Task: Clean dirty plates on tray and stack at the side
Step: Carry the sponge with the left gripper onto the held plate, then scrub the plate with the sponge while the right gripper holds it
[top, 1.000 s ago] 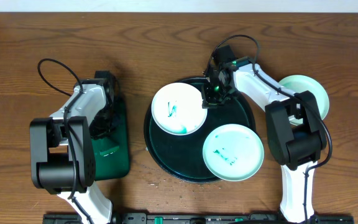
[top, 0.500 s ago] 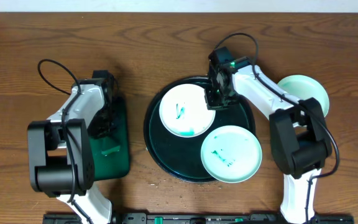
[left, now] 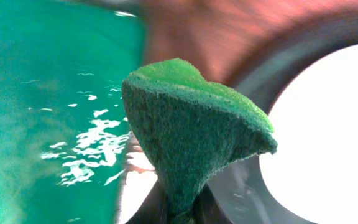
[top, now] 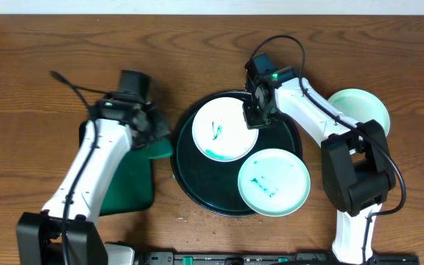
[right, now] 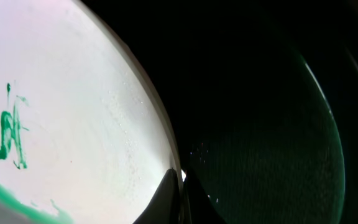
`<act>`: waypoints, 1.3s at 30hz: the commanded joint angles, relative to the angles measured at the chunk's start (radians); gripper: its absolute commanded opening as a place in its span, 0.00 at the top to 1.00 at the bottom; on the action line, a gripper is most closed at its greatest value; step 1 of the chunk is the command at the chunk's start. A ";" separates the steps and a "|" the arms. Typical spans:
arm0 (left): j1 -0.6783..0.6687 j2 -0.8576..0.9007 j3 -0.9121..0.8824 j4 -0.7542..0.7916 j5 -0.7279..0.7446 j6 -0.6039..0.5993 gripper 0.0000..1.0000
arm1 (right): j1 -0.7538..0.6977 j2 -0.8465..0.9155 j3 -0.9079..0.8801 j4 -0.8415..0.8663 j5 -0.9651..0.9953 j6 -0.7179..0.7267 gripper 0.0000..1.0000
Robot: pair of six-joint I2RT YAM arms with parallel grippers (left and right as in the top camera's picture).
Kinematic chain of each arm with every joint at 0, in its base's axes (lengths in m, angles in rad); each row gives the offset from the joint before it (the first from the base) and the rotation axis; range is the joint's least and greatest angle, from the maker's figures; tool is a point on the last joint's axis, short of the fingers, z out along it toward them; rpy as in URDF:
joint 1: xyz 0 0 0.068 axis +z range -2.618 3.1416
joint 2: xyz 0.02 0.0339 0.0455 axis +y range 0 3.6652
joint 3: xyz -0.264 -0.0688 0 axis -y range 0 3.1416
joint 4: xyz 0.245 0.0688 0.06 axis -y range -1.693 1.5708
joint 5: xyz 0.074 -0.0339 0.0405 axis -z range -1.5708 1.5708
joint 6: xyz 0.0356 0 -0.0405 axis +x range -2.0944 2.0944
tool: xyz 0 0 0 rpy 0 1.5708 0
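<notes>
The white plate lies on the back part of the round tray, with green marks on it. From above, the right hand sits at the plate's back right edge. The left hand is just beside the tray's left rim, so the plate lies close by on its right. One mint plate sits at the tray's front. Another is off on the counter.

From the left wrist, that hand is clamped on a green sponge, with the white plate showing to the right.

From the right wrist, the fingers are pinched on the plate's rim. I think the sponge must next go right, over the rim, onto the marks
</notes>
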 commanded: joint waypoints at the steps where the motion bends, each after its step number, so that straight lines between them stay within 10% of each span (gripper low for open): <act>1: -0.085 0.019 -0.002 0.049 0.079 -0.023 0.93 | 0.020 -0.021 -0.006 -0.013 0.019 -0.009 0.99; 15: -0.352 0.343 -0.002 0.383 0.148 -0.145 0.93 | 0.021 -0.021 -0.006 -0.040 0.019 -0.002 0.99; 26: -0.360 0.473 -0.001 0.617 0.475 -0.204 0.93 | 0.034 -0.021 -0.006 -0.039 0.020 0.002 0.99; 39: -0.258 0.473 0.004 0.222 -0.132 -0.226 0.93 | 0.035 -0.021 -0.006 -0.041 0.020 0.010 0.99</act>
